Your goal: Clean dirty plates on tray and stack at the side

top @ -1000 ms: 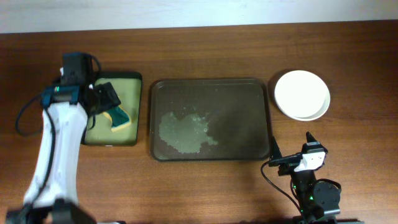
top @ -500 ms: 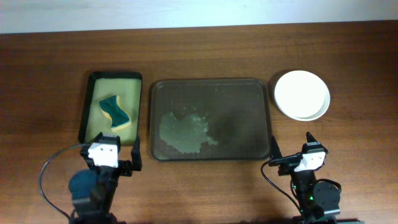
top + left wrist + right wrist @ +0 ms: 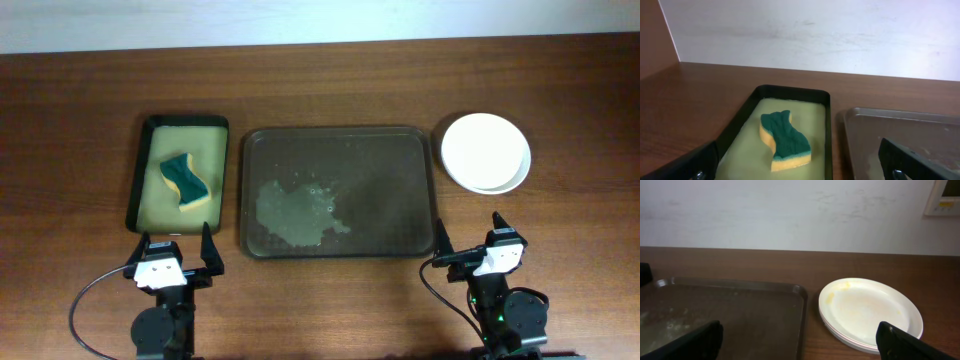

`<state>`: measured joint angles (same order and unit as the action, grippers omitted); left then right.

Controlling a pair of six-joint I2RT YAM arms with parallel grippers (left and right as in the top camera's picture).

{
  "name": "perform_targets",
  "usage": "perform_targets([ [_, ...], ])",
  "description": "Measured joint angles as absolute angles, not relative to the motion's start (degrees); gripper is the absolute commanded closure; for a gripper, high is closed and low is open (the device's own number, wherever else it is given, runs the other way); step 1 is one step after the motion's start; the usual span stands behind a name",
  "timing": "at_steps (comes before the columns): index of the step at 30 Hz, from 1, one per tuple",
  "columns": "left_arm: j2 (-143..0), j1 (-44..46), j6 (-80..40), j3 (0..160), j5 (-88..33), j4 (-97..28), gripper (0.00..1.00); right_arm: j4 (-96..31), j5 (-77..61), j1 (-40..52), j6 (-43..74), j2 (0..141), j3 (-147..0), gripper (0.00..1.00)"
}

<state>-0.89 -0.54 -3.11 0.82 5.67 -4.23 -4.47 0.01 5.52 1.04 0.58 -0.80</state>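
The white plates (image 3: 486, 152) sit stacked on the table right of the large dark tray (image 3: 340, 140); the right wrist view shows the stack (image 3: 870, 311) with faint yellow smears on the top plate. The tray holds no plates, only a wet pale patch (image 3: 295, 212), and its rim shows in the right wrist view (image 3: 799, 291) and the left wrist view (image 3: 900, 116). My left gripper (image 3: 171, 248) is open and empty at the near table edge, below the small sponge tray. My right gripper (image 3: 470, 245) is open and empty near the front edge, below the plates.
A small black-rimmed tray (image 3: 146, 130) with a yellow-green inside holds a green and yellow sponge (image 3: 185, 181), left of the large tray; the left wrist view shows both the sponge (image 3: 785, 142) and the rim (image 3: 827, 130). A white wall stands behind the table.
The left arm has drawn back from over the sponge tray to the near table edge, leaving the sponge in the tray. The right arm has not moved.
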Motion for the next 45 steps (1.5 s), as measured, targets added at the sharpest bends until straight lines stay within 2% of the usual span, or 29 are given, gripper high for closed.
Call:
perform_targets([
  [15, -0.89, -0.43, 2.2, 0.82, 5.85, -4.1, 0.01, -4.47, 0.01, 5.52, 1.04, 0.58, -0.8, 0.02],
  [19, -0.82, -0.43, 2.2, 0.75, 6.11, -0.27, 0.01, -4.47, 0.01, 5.52, 1.06, 0.58, -0.8, 0.02],
  [22, -0.75, -0.43, 2.2, 0.64, 7.14, -3.86, 0.01, -4.47, 0.01, 5.52, 1.04, 0.58, -0.8, 0.02],
  [45, -0.73, -0.43, 2.39, 0.64, 7.57, -3.81, 0.01, -4.47, 0.01, 5.52, 1.04, 0.58, -0.8, 0.02],
])
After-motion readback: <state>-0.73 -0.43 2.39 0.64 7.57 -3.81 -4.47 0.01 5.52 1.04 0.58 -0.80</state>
